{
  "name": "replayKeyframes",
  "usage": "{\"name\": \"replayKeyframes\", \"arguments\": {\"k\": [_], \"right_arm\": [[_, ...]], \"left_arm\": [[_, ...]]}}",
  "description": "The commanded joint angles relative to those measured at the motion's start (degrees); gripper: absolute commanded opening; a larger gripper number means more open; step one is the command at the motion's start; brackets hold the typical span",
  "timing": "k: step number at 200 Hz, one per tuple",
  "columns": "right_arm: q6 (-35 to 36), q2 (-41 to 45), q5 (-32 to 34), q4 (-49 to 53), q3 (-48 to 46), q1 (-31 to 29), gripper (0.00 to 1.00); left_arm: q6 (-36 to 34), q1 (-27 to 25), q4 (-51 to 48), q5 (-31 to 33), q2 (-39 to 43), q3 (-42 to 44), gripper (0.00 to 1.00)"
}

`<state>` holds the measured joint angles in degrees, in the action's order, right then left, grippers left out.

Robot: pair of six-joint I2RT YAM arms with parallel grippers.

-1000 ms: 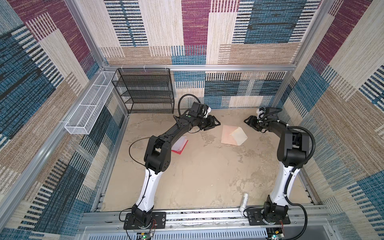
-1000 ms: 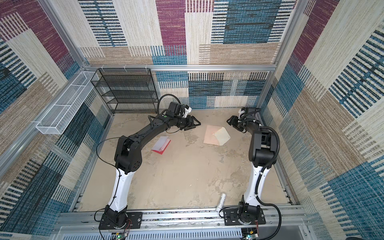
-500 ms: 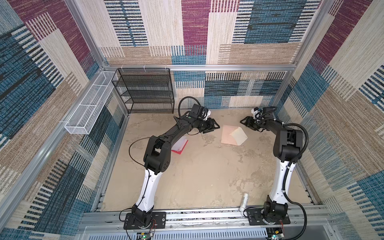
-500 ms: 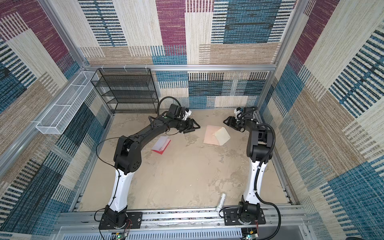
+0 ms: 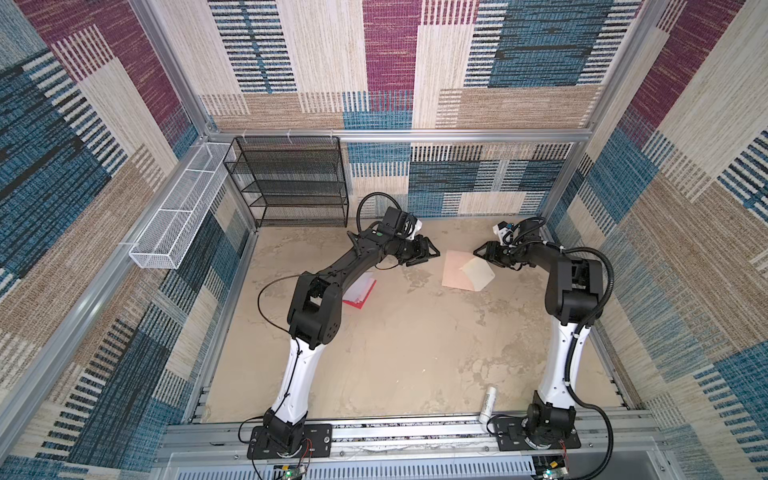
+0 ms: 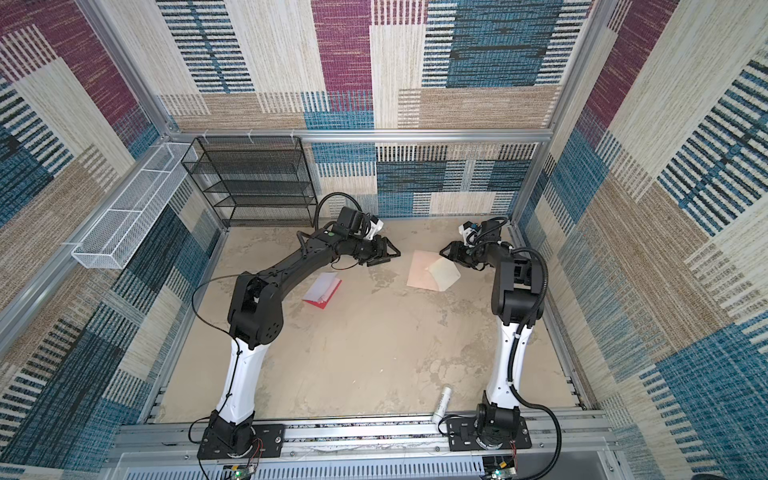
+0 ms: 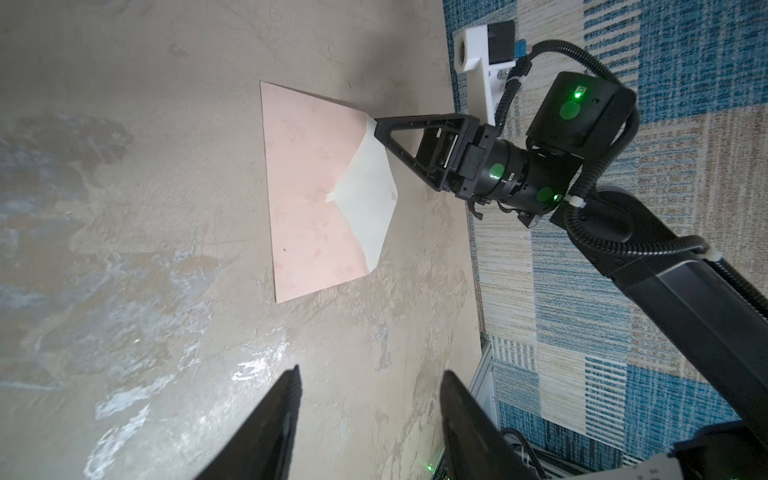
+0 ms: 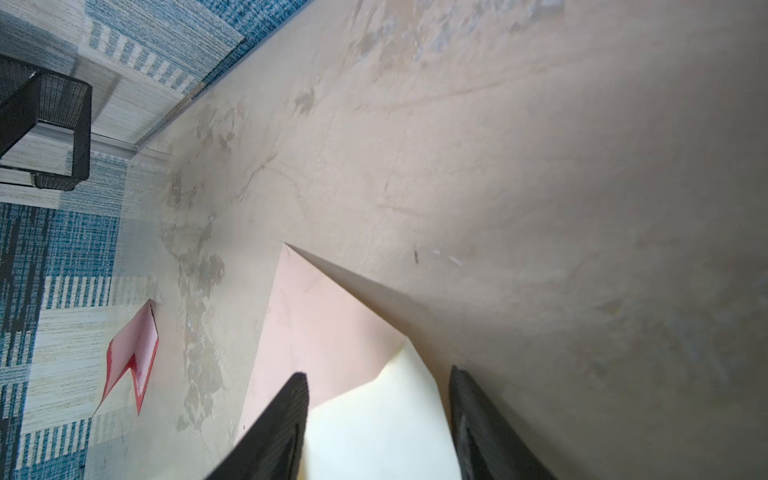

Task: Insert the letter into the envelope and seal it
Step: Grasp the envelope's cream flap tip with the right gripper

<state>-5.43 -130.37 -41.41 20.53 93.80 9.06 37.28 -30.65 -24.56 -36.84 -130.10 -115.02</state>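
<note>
- We see the envelope point(image 5: 455, 270) lying flat on the tabletop point(image 5: 395, 353) toward the back right, with its long axis running front to back.
- Its cream-lined flap point(image 5: 480, 272) is open along the long side nearest the right arm. The flap's point faces right, away from the letter point(image 5: 360, 291).
- The right tool point(image 5: 478, 254) sits low at the far corner of that flap. In the right wrist view its jaws stand apart with the cream paper between them, and we see no squeeze on it.
- The left tool point(image 5: 431, 257) hovers just left of the envelope without touching it. It points toward the envelope, jaws wide, with nothing between them.
- The letter lies on the tabletop well to the left of the envelope, partly under the left arm. Its long axis runs from front left to back right, and a red edge shows on its near side.
- A small white tube point(image 5: 488, 402) lies at the front beside the right arm's base, well apart from both papers.
</note>
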Motion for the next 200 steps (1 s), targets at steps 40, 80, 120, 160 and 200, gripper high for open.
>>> {"name": "replayKeyframes", "arguments": {"k": [40, 80, 120, 160, 200], "right_arm": [[2.0, 2.4, -0.9, 3.0, -1.9, 0.0, 0.44], [2.2, 2.8, -1.1, 3.5, -1.9, 0.0, 0.28], [2.4, 3.3, -1.3, 3.7, -3.1, 0.0, 0.13], [2.2, 4.0, -1.2, 3.9, -3.2, 0.0, 0.05], [0.9, 6.2, -1.7, 3.7, -4.0, 0.0, 0.01]], "left_arm": [[-2.1, -0.1, -1.3, -1.6, -0.3, -0.5, 0.55], [-2.4, 0.0, -1.6, -1.7, -0.2, -0.5, 0.54], [-2.6, 0.0, -1.7, -1.7, -0.2, -0.5, 0.54], [-3.0, 0.0, -1.8, -1.7, 0.0, -0.4, 0.54], [-3.7, 0.1, -2.4, -1.7, 0.5, -0.7, 0.54]]}}
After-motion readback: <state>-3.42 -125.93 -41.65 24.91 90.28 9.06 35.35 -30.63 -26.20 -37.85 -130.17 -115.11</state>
